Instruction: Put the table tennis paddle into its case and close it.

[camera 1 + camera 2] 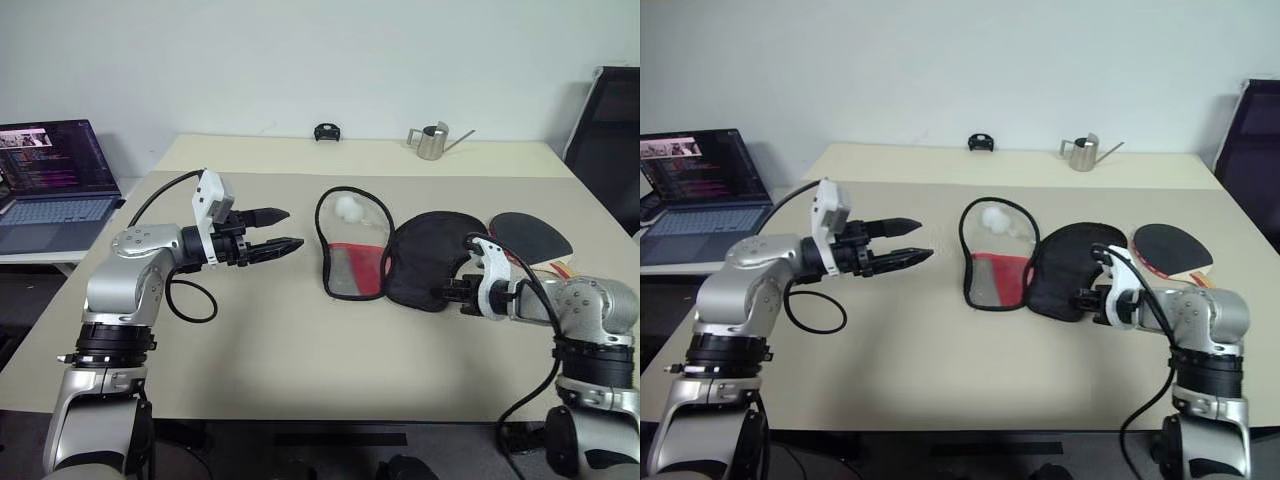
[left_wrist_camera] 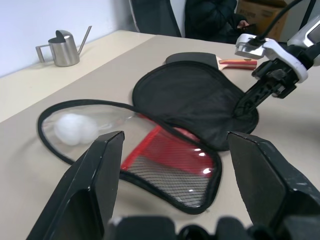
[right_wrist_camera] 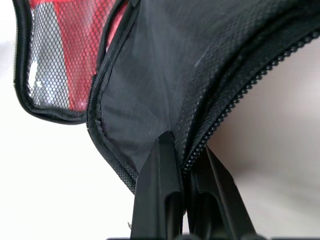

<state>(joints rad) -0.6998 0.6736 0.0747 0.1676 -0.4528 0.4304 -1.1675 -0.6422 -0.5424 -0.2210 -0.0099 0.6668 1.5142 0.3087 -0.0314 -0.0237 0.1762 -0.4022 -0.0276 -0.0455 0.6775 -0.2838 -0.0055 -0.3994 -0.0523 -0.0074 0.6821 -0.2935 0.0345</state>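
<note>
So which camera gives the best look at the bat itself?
The right eye view: the bat lies uncovered beyond the open case. The left eye view shows it similarly; the left wrist view catches only its far edge and handle.

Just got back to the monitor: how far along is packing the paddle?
Done: the case lies unzipped and spread open. In hand: the right gripper is shut on its zip rim; the left gripper hovers open. Left: the paddle lies outside on the table; inserting and zipping remain.
</note>
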